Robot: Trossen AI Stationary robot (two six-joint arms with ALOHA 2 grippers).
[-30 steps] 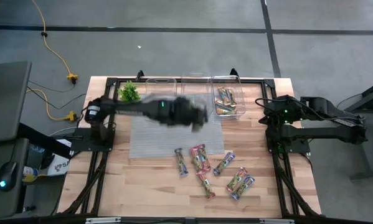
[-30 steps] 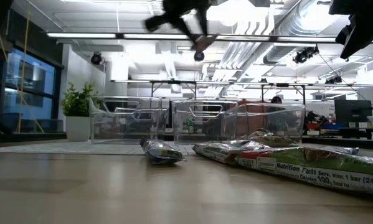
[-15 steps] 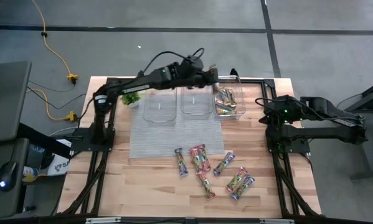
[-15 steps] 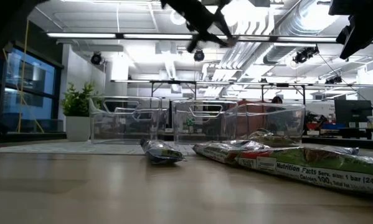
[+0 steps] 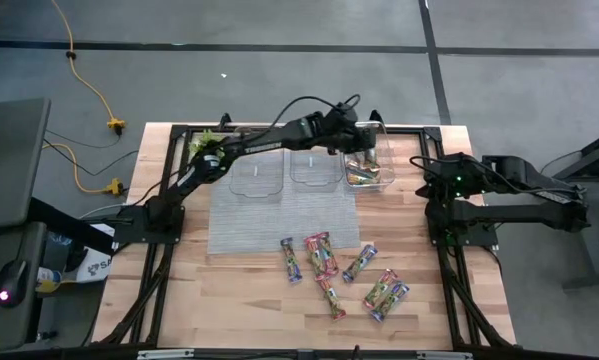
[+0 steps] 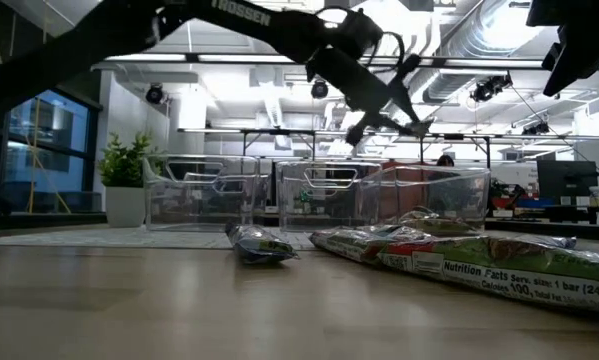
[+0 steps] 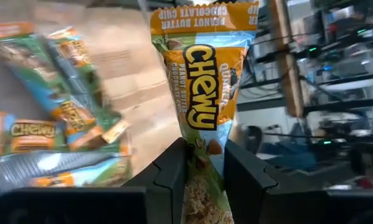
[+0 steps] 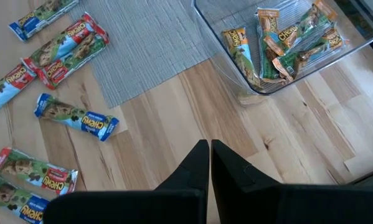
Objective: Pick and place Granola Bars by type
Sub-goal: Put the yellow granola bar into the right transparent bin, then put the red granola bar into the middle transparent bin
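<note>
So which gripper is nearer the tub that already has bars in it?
Left. The left gripper, shut on a peanut butter bar, hangs directly above the tub. The right gripper is shut and empty, parked off to the tub's side over bare table.

The left gripper (image 7: 205, 165) pinches a peanut butter chocolate chip Chewy bar (image 7: 202, 93) between its two dark fingers (image 7: 174, 168), the orange-edged wrapper standing up from them. Beside it lie more green-wrapped bars (image 7: 55, 118), piled together and blurred. Beyond the held bar, room clutter shows dimly.
</note>
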